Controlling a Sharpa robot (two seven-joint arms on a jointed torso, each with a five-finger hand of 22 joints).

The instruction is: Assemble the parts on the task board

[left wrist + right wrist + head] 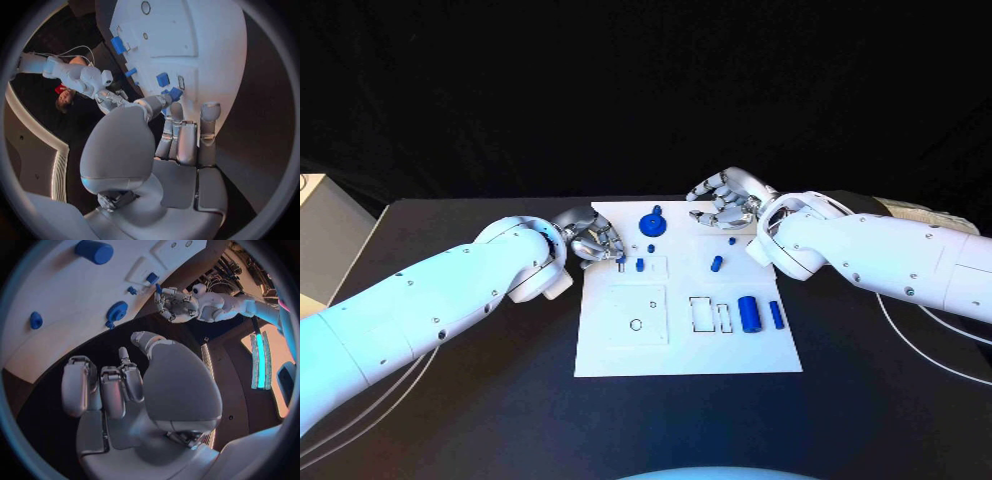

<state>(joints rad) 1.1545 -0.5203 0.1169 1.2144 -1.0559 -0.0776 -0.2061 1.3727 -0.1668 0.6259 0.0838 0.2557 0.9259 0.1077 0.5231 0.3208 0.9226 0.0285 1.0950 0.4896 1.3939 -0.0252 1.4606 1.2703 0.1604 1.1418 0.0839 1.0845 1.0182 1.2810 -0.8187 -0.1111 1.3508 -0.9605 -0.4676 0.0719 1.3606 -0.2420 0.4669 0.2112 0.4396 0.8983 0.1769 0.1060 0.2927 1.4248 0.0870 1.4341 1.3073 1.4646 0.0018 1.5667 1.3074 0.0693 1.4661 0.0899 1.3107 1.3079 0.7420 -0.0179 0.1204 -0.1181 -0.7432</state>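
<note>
The white task board point(625, 350) lies mid-table. On it sit a round blue knob point(653, 225), small blue pieces point(640, 265) point(717, 263) and two blue cylinders point(750, 313) point(776, 314). My left hand point(593, 238) hovers at the board's far left corner and holds a small blue piece. In the left wrist view its fingertips point(178, 107) pinch one small blue piece, with another just beyond. My right hand point(727, 200) hangs over the far right corner with its fingers point(112, 385) loosely bent and apart, gripping nothing. The knob point(117, 311) lies to the left of it.
The board has rectangular recesses point(639, 308) point(711, 314) near its middle. A pale box point(322, 235) stands at the table's far left edge. Black tabletop point(473, 420) surrounds the board on all sides.
</note>
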